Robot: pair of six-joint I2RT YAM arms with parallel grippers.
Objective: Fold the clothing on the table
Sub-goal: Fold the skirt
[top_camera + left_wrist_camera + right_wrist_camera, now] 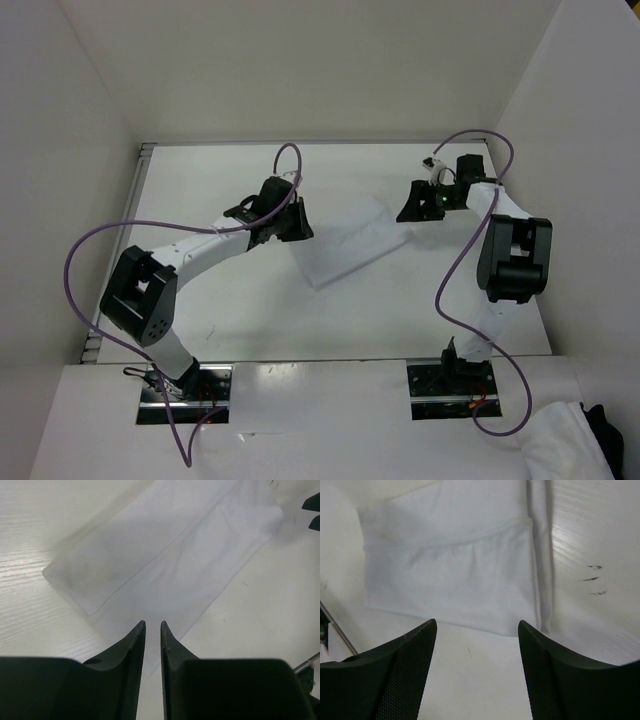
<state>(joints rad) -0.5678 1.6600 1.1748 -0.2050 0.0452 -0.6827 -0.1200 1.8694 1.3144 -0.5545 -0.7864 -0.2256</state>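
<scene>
Nearest, well short of the clothing (345,245) and to its right, a wrinkled white fabric mound (560,440) lies off the counter (250,300). Left tool (152,625): jaws parted by a slit, tips at the clothing's edge, nothing visibly gripped. Right tool (477,625): released, jaws wide, empty, just short of the clothing's hem. The clothing lies flat mid-counter. Small dark scuffs (592,580) mark the counter beside it.

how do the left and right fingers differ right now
The left fingers stand nearly together, a slim gap between; the right fingers are spread wide. The clothing's corner runs under the left fingers; the right fingers frame bare table just short of it. Both pairs are black and point at the clothing.
</scene>
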